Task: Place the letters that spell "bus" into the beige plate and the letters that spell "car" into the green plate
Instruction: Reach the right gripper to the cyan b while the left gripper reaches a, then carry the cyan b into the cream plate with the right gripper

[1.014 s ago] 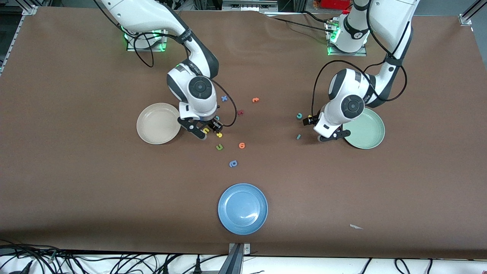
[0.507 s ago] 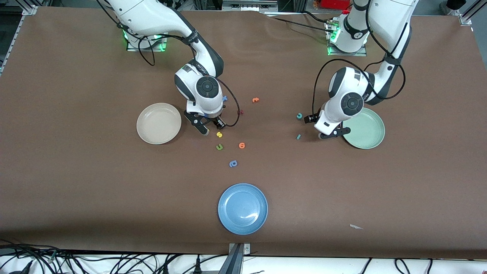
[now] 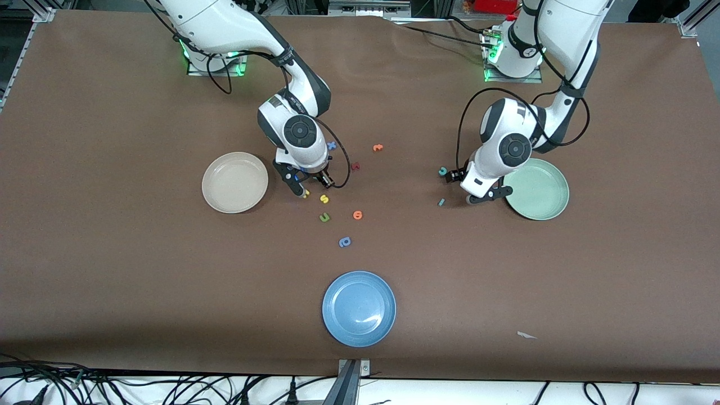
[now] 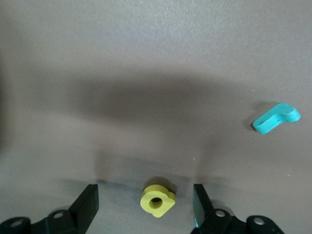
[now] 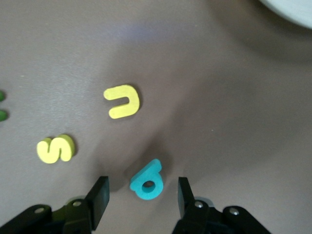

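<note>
The beige plate point(image 3: 235, 182) sits empty. Beside it, the right claw point(image 5: 141, 195) stands open astride the teal b point(image 5: 146, 181), with the yellow u point(image 5: 123, 101) and s point(image 5: 56, 148) near. The left claw point(image 4: 145, 205), open, straddles the yellow a point(image 4: 157, 200) beside the green plate point(image 3: 537, 189); the teal r point(image 4: 276, 118) lies near.

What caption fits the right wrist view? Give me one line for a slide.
Right gripper open, straddling the teal "b" on the table, with yellow "u" and yellow "s" nearby.
</note>
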`<state>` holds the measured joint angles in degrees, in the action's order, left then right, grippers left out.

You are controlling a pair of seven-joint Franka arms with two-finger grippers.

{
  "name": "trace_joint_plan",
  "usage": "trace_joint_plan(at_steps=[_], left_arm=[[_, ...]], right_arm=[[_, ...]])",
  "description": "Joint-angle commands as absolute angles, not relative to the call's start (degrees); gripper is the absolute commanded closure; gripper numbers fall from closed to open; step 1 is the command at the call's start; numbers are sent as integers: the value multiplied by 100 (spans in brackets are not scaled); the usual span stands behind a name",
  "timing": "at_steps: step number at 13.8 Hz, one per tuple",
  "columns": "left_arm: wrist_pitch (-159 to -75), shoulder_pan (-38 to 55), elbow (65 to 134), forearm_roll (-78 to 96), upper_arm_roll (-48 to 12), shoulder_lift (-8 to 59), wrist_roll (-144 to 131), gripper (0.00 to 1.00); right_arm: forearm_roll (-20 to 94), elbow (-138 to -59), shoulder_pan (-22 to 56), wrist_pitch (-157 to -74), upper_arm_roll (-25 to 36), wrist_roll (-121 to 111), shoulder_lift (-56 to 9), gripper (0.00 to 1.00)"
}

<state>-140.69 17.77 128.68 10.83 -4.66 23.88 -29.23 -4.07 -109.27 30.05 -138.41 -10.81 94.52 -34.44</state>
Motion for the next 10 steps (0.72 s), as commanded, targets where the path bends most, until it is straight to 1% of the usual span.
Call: trace_joint_plan(at_steps=[1,2,3,4,6,9,10], left_arm=[[-14168,1863,12894,1257,-439,2399,-2971,16],[-14159,1855,12894,1257,-439,2426,-2971,21],[-14098,1846,12894,1266,-439,2426,-2953,27],[-14080,1846,12902,1266,-439,2426,-2953,31],[-14002,1846,12894,1292,-448,2426,-2953,31],[-13966,1828,12894,1292,-535,2426,-3058,31],[-13957,1828,12894,1292,-545,2426,-3067,31]], right_arm=[[-325,-11100,2988,-14044,-1116,9536,-3357,37],[-325,-11109,2980,-14045,-1116,9536,-3357,39],[-325,-11118,2979,-14054,-1116,9527,-3357,45],[-325,-11127,2979,-14062,-1116,9527,-3366,54],[-316,-11127,2979,-14063,-1116,9527,-3366,67],[-325,-11127,2979,-14063,-1116,9527,-3384,79],[-325,-11118,2979,-14054,-1116,9527,-3384,81]])
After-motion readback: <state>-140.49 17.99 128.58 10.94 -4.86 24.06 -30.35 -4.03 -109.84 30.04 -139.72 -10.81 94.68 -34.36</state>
